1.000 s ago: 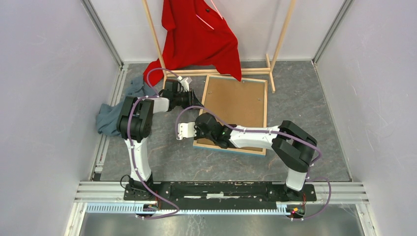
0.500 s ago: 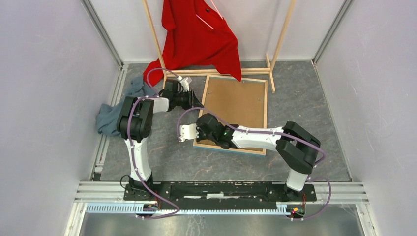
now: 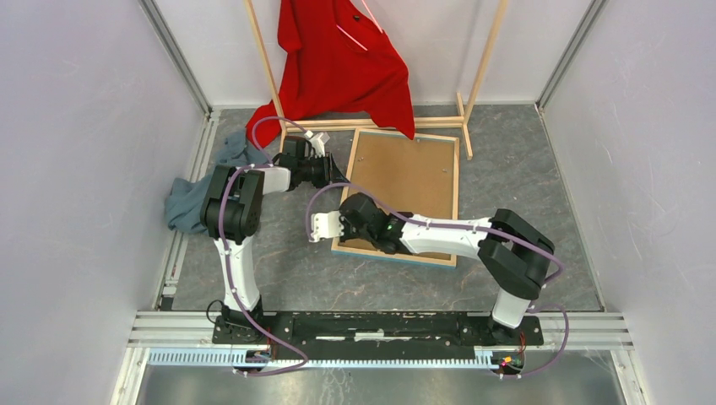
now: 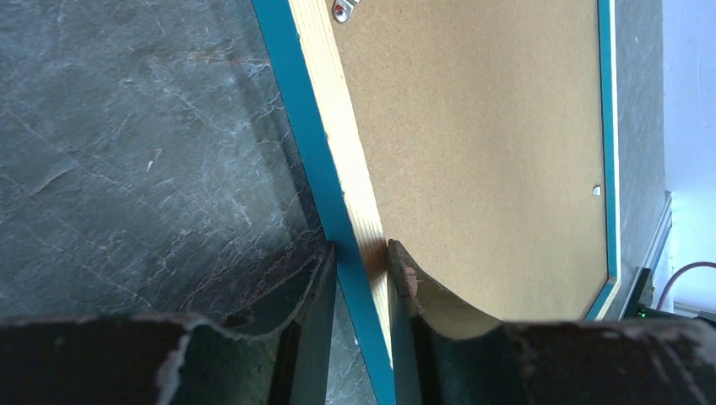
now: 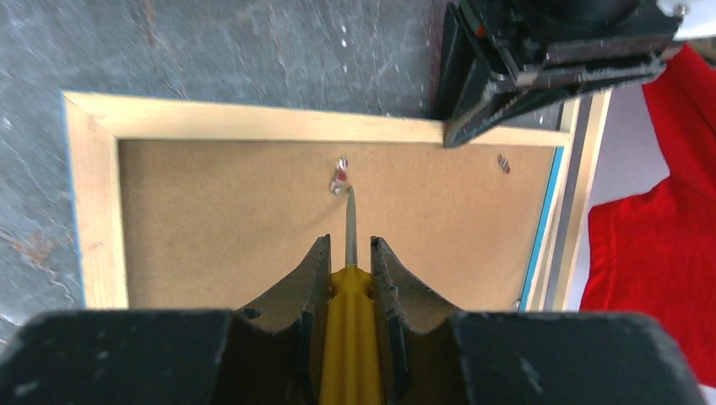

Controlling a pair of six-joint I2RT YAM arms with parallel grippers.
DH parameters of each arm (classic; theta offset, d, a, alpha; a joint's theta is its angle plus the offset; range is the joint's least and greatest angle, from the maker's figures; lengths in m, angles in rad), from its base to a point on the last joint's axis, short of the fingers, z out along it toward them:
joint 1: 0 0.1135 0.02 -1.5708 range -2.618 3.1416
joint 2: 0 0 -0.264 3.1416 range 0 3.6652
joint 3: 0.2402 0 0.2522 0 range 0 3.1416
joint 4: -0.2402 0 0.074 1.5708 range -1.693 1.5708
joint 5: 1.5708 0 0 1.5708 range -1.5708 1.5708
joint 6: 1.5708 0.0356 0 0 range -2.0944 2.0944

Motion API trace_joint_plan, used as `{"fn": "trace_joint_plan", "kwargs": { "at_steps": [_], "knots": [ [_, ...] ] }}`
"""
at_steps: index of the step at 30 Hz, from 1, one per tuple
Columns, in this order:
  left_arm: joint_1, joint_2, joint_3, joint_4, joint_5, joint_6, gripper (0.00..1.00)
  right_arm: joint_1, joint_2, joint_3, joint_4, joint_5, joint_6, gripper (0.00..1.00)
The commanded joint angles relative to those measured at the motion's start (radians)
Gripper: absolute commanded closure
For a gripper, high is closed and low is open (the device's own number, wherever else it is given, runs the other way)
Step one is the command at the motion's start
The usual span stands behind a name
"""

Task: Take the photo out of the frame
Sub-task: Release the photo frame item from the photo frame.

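Observation:
The frame [image 3: 458, 181] lies back-up on the table, its brown backing board [image 3: 409, 173] showing; the photo is hidden beneath. My left gripper [image 3: 336, 175] is shut on the frame's left edge. In the left wrist view the fingers [image 4: 405, 278] pinch the blue border and pale wood strip [image 4: 348, 169]. My right gripper [image 3: 361, 224] is over the frame's near left part, shut on a yellow screwdriver [image 5: 349, 337]. The screwdriver's metal tip touches a small metal clip [image 5: 340, 179] on the backing board [image 5: 219, 219].
A red shirt [image 3: 342, 59] hangs on a wooden clothes rack [image 3: 371, 124] just behind the frame. A grey-blue cloth [image 3: 190, 194] lies bunched at the left wall. Metal rails run along the walls and the near edge.
My right arm has shifted slightly to the right along the frame's near left part. The left gripper has stayed on the frame's edge.

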Motion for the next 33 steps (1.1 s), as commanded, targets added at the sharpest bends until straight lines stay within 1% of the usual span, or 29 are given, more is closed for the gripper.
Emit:
{"fn": "trace_joint_plan", "kwargs": {
  "at_steps": [1, 5, 7, 9, 11, 17, 20, 23, 29, 33],
  "knots": [
    [0.009, 0.047, -0.008, -0.115, -0.075, 0.048, 0.65, -0.087, -0.09, 0.025, -0.072, -0.009, 0.037, 1.0],
    [0.003, 0.038, 0.001, -0.14, -0.095, 0.064, 0.66, -0.195, -0.219, -0.004, -0.144, -0.106, 0.01, 1.0],
    [0.0, 0.036, 0.016, -0.179, -0.115, 0.083, 0.66, -0.249, -0.283, -0.018, -0.168, -0.123, 0.012, 1.0],
    [-0.002, 0.032, 0.03, -0.214, -0.13, 0.11, 0.69, -0.311, -0.357, -0.04, -0.179, -0.157, 0.036, 1.0],
    [-0.002, 0.027, 0.041, -0.249, -0.14, 0.141, 0.73, -0.366, -0.441, -0.079, -0.165, -0.169, 0.075, 1.0],
    [-0.004, 0.011, 0.095, -0.378, -0.188, 0.255, 0.77, -0.498, -0.645, -0.231, -0.088, -0.195, 0.138, 1.0],
    [-0.004, -0.001, 0.122, -0.432, -0.21, 0.295, 0.77, -0.534, -0.682, -0.286, -0.065, -0.233, 0.165, 1.0],
    [-0.007, -0.006, 0.163, -0.504, -0.221, 0.321, 0.78, -0.55, -0.677, -0.302, -0.062, -0.292, 0.178, 1.0],
    [-0.032, 0.012, 0.25, -0.65, -0.227, 0.465, 0.77, -0.553, -0.661, -0.321, -0.041, -0.401, 0.224, 1.0],
    [-0.057, 0.021, 0.284, -0.712, -0.251, 0.534, 0.75, -0.554, -0.662, -0.334, -0.031, -0.416, 0.228, 1.0]
  ]
}}
